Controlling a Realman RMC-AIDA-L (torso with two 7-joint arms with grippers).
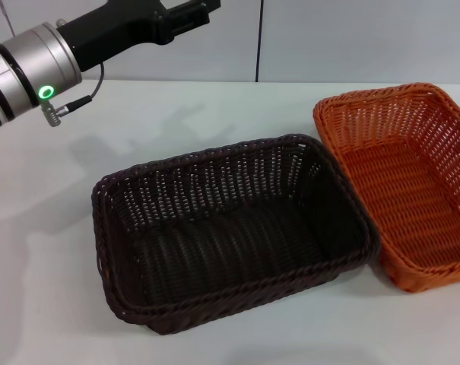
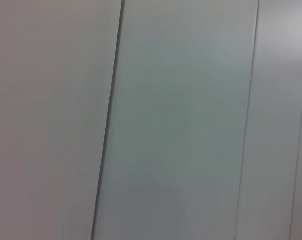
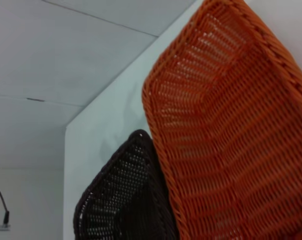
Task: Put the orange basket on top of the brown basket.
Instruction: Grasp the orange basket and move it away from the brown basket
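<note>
Left gripper [image 1: 191, 11] hangs raised above the far left corner of the table [image 1: 214, 103], arm stretched toward the back wall; it is open, and its wrist camera sees only wall panels. Right gripper not visible in any view, state cannot be told; its wrist camera looks close along the baskets. Brown basket [image 1: 230, 228] sits mid-table toward the near edge, empty, upright. Orange basket [image 1: 412, 182] sits at the right edge, empty, its near-left side pressed against or just overlapping the brown basket's right rim. Nothing stacked yet.

Risks: rims touch, so lifting the orange one could drag or tip the brown one. One-sided grip on the braided rim could let the tray swing or slip. Similar footprints mean a skewed drop leaves it perched crooked on the rim.
</note>
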